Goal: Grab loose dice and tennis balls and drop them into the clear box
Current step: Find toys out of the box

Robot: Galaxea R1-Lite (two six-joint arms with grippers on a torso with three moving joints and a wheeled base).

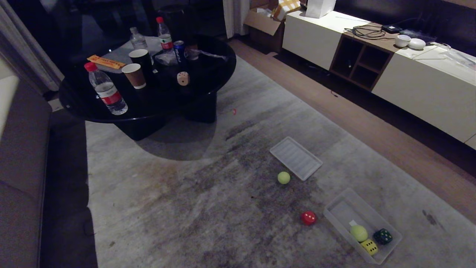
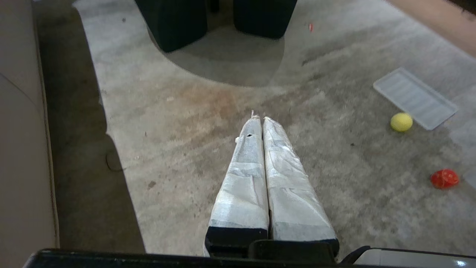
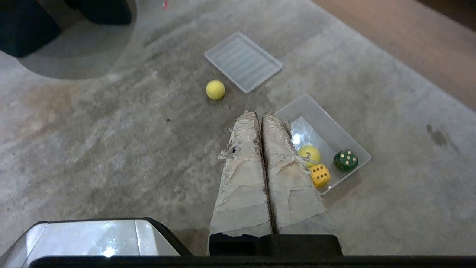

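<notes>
Clear box (image 1: pixel 340 208) on grey rug (image 1: pixel 208 208), right of centre in head view, low walls, open top. Inside, at its near end: one tennis ball (image 1: pixel 358 233), yellow die (image 1: pixel 369 246) with dark pips touching it, dark green die (image 1: pixel 382 236) with pale pips just beside both.

Loose on rug: second tennis ball (image 1: pixel 283 177), just beside near corner of ribbed translucent lid (image 1: pixel 295 158), not clearly touching. Red die (image 1: pixel 308 217) with white pips, near left wall of box, apart from it. Tan die (image 1: pixel 183 78) up on round black table (image 1: pixel 208 85), among two paper cups (image 1: pixel 134 75), water bottles (image 1: pixel 105 89) and a drink can (image 1: pixel 179 51).

Neither arm visible in head view.

Left gripper (image 2: pixel 259 118): taped fingers pressed together, nothing between them, hanging over bare rug, well apart from loose ball and red die.

Right gripper (image 3: pixel 258 113): taped fingers likewise closed, empty, tips over rug at box's far corner, between loose ball and box.

White low cabinet (image 1: pixel 420 85) along far right, wood floor (image 1: pixel 372 126) between it and rug.
</notes>
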